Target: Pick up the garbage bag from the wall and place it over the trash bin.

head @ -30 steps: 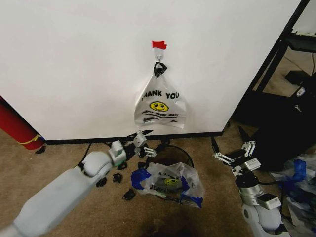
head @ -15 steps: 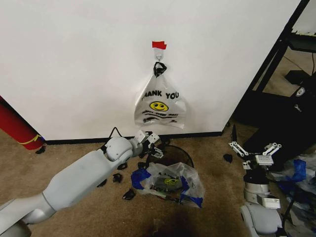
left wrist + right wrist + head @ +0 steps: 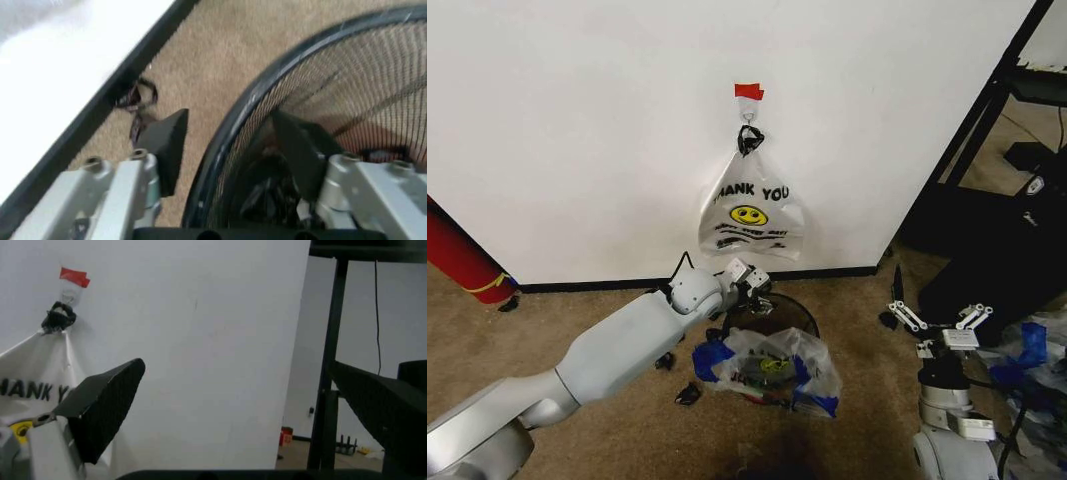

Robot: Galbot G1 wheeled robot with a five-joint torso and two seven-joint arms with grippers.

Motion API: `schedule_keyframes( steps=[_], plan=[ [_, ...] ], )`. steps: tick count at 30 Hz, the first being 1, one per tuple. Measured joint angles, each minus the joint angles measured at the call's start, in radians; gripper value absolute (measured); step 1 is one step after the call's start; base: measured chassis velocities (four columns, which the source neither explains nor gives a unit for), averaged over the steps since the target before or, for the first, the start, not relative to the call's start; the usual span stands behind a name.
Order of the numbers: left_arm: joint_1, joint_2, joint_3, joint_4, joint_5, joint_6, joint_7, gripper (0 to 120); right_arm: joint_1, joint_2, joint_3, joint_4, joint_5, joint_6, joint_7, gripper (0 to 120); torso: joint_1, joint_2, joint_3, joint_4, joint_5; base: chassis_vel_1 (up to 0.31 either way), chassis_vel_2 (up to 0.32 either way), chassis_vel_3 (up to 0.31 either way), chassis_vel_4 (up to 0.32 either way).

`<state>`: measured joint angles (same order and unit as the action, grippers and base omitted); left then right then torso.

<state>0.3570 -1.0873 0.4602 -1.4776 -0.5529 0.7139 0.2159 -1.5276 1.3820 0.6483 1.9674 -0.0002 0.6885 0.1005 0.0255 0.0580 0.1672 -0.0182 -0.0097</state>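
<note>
Low, left gripper [image 3: 754, 290] half-closed astride trash bin [image 3: 793, 312] rim; right gripper [image 3: 937, 318] wide, raised.

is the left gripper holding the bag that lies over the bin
No, the left gripper is half-closed, its fingers astride the mesh rim of the trash bin with no bag between them.

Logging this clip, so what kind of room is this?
Likely an indoor test or lab room: tan carpet, a plain white wall with a taped hook, and a black rack beside it.
</note>
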Motion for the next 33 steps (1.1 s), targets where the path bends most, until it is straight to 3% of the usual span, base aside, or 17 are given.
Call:
schedule_keyframes(
  steps=[11, 15, 16, 20, 21, 22, 23, 26, 28, 33],
  plan=[
    [0.053, 0.048, -0.038, -0.076, -0.065, 0.027, -0.093, 11, -0.003, -0.01, -0.002, -0.003, 0.008, 0.012, -0.013, 100, 0.0, 0.0, 0.0, 0.0, -0.0001, 0.0, 0.0, 0.0, 0.0],
    [0.119, 0.097, -0.1, -0.156, -0.268, 0.026, -0.298, 1, 0.002, -0.016, -0.004, -0.012, 0.012, 0.019, -0.017, 100, 0.0, 0.0, 0.0, -0.0002, -0.0002, 0.0, 0.0, 0.0, 0.0],
    [0.119, 0.097, -0.1, -0.156, -0.268, 0.026, -0.298, 1, 0.002, -0.016, -0.004, -0.012, 0.012, 0.019, -0.017, 100, 0.0, 0.0, 0.0, -0.0002, -0.0002, 0.0, 0.0, 0.0, 0.0],
    [0.225, 0.139, -0.245, -0.289, -0.56, 0.026, -0.614, 0, 0.003, -0.033, -0.007, -0.019, 0.039, 0.02, -0.024, 100, 0.0, 0.0, 0.0, 0.0004, 0.0, 0.0, 0.0, 0.0, 0.0],
    [0.237, 0.143, -0.26, -0.306, -0.592, 0.025, -0.642, 0, 0.003, -0.035, -0.007, -0.021, 0.043, 0.02, -0.025, 100, 0.0, 0.0, 0.0, 0.0006, 0.0002, 0.0, 0.0, 0.0, 0.0],
    [0.287, 0.155, -0.307, -0.368, -0.689, 0.016, -0.73, 0, 0.003, -0.041, -0.009, -0.024, 0.048, 0.021, -0.027, 100, 0.0, 0.0, 0.0, 0.0006, 0.0002, 0.0, 0.0, 0.0, 0.0],
    [0.287, 0.155, -0.307, -0.368, -0.689, 0.016, -0.73, 0, 0.003, -0.041, -0.009, -0.024, 0.048, 0.021, -0.027, 100, 0.0, 0.0, 0.0, 0.0006, 0.0002, 0.0, 0.0, 0.0, 0.0],
    [0.397, 0.167, -0.398, -0.491, -0.83, -0.034, -0.883, 0, 0.003, -0.049, -0.012, -0.031, 0.051, 0.027, -0.034, 100, 0.0, 0.0, 0.0, -0.0004, -0.0001, 0.0, 0.0, 0.0, 0.0],
    [0.462, 0.163, -0.445, -0.539, -0.888, -0.068, -0.959, 0, 0.001, -0.052, -0.016, -0.032, 0.051, 0.029, -0.038, 100, 0.0, 0.0, 0.0, 0.0003, 0.0001, 0.0, 0.0, 0.0, 0.0],
    [0.567, 0.11, -0.513, -0.596, -0.929, -0.146, -1.047, 0, -0.01, -0.051, -0.026, -0.017, 0.049, 0.032, -0.05, 100, 0.0, 0.0, 0.0, 0.0001, -0.0001, 0.0, 0.0, 0.0, 0.0]
  ],
)
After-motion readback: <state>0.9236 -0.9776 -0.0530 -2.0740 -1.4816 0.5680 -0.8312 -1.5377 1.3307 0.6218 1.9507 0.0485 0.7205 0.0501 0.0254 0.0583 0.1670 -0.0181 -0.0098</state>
